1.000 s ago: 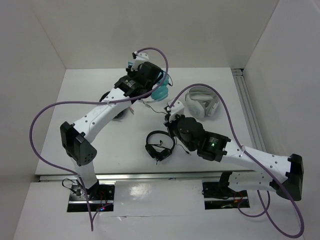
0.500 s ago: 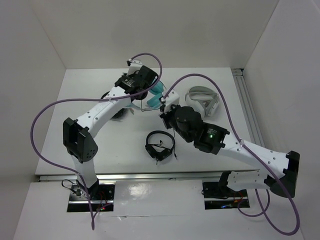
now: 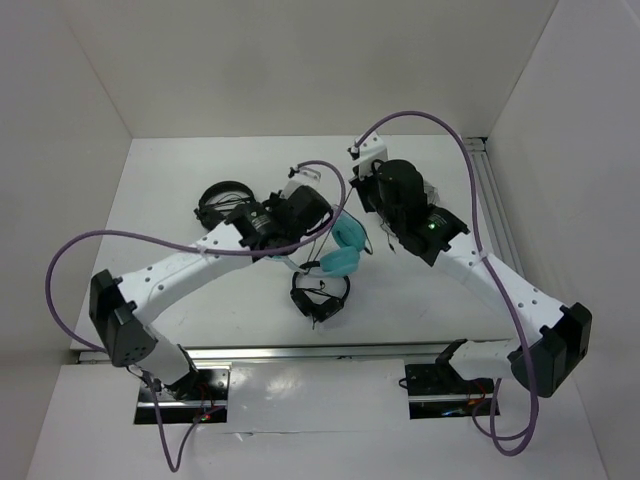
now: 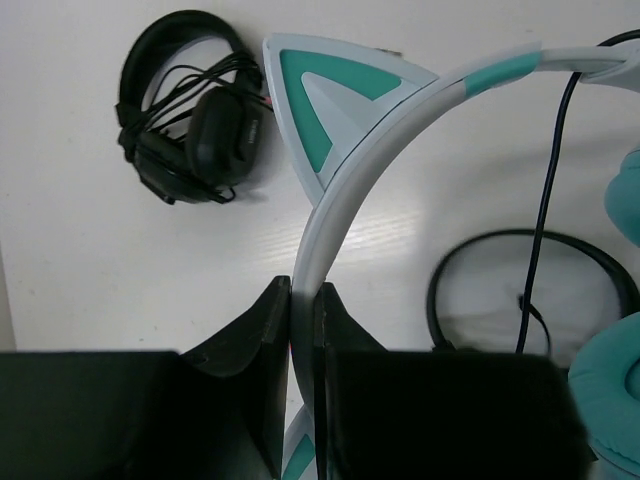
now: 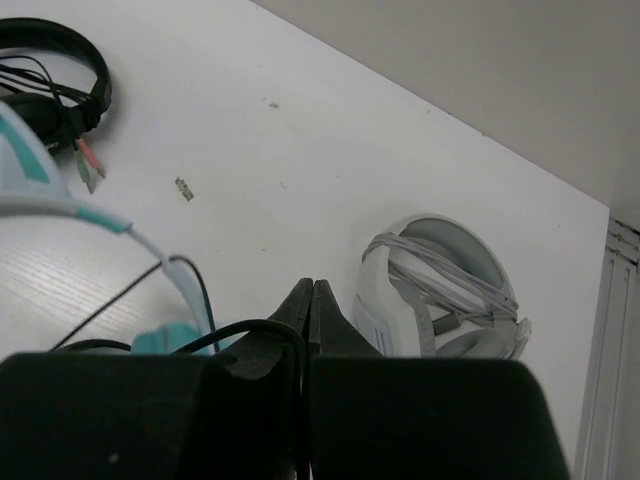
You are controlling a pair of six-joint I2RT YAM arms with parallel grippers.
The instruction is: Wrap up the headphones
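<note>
The teal headphones [image 3: 345, 248] hang above the table's middle, both ear cups right of my left gripper [image 3: 320, 224]. In the left wrist view that gripper [image 4: 303, 300] is shut on the pale mint headband [image 4: 330, 215] just below a cat ear [image 4: 322, 110]. The thin black cable [image 4: 545, 200] runs down past the teal ear cups [image 4: 615, 395]. My right gripper [image 3: 374, 188] is raised at the back right. In its own view it [image 5: 312, 292] is shut with the black cable [image 5: 255, 328] looping into the jaws. The headband [image 5: 70, 208] shows to its left.
Small black headphones [image 3: 320, 295] lie near the front, below the teal ones. Larger black headphones [image 3: 222, 201] with a bundled cable lie at the back left. Grey-white headphones [image 5: 440, 290] with a wound cable lie under my right arm. A metal rail [image 3: 497, 215] runs along the right edge.
My left arm carried the teal headphones from the back towards the middle front. My right arm swung from the front middle to the back right, shut on the cable. The larger black headphones became visible.
</note>
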